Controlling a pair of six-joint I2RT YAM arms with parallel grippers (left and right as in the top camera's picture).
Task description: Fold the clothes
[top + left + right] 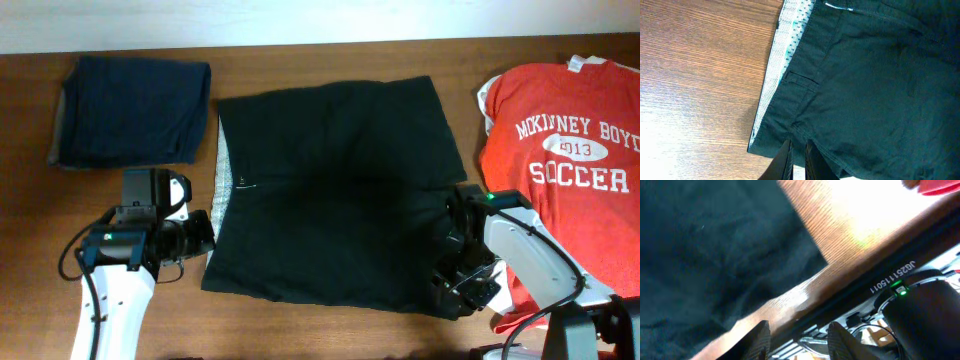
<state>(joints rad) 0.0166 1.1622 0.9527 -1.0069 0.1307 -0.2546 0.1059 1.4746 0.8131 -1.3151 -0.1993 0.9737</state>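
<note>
**Black shorts laid flat, both hands at the near corners**

Obs. from the near side of the counter [330, 60].

- Black shorts [330, 190] (shorts by the look of them) lie spread mid-counter, waistband toward the left edge. They look like woven cotton: limp, light, no stiffness. I expect them to drape and drag rather than slide, and the doubled layers may separate if only the top one is pinched.
- Red soccer T-shirt [570, 150] lies loose at the right edge. The folded navy garment [135, 110] sits at the far-left corner.
- Left hand [200, 235] is at the shorts' near-left corner. Its wrist view shows the fingers nearly together with only a sliver between; cannot tell if cloth is caught.
- Right hand [465, 290] is at the near-right corner, fingers partly open and holding nothing, out over the counter's near edge.
- Patterned waistband lining [775, 85] and belt loop [800, 80]: the thickest, firmest spot, so the best grip. The hem corner opposite is my second choice.
</note>
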